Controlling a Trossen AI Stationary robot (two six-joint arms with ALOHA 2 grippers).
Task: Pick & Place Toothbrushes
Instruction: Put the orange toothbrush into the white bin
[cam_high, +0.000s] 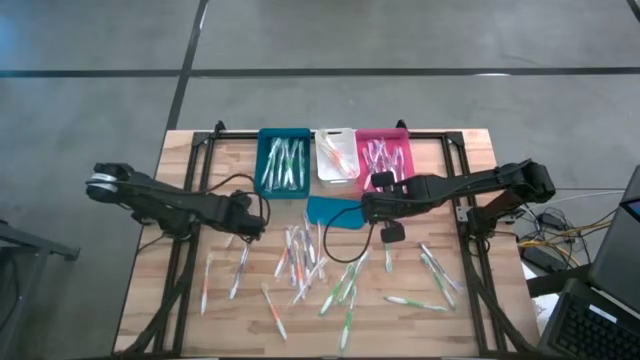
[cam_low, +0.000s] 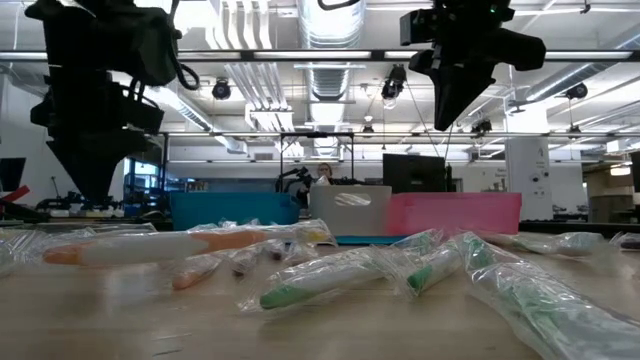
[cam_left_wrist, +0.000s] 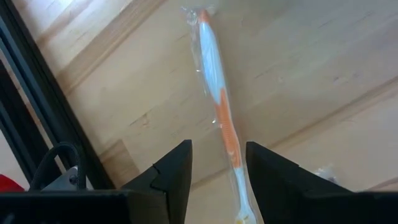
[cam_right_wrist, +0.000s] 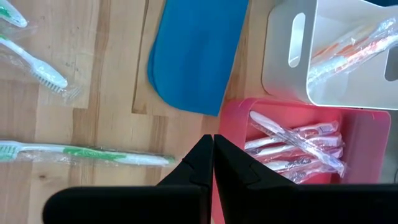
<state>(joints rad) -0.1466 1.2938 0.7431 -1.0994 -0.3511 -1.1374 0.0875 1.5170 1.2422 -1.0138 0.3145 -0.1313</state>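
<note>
Several wrapped toothbrushes (cam_high: 320, 275) lie loose on the wooden table. My left gripper (cam_left_wrist: 217, 149) is open and points steeply down over an orange-and-white toothbrush (cam_left_wrist: 214, 81), which lies flat on the wood. Its head end runs between the two fingers, and no touch shows. My right gripper (cam_right_wrist: 212, 140) is shut on nothing. It hangs over the near rim of the pink bin (cam_right_wrist: 360, 134), which holds pink toothbrushes (cam_right_wrist: 292, 146). In the high view the left gripper (cam_high: 250, 226) is at left centre and the right gripper (cam_high: 368, 208) is beside the teal lid (cam_high: 335, 210).
Three bins stand in a row at the far edge: teal (cam_high: 283, 160), white (cam_high: 337, 155) and pink (cam_high: 385, 155), each holding toothbrushes. A green toothbrush (cam_right_wrist: 93, 154) lies near the right gripper. Black frame rails (cam_left_wrist: 37, 124) run along the table's left and right sides.
</note>
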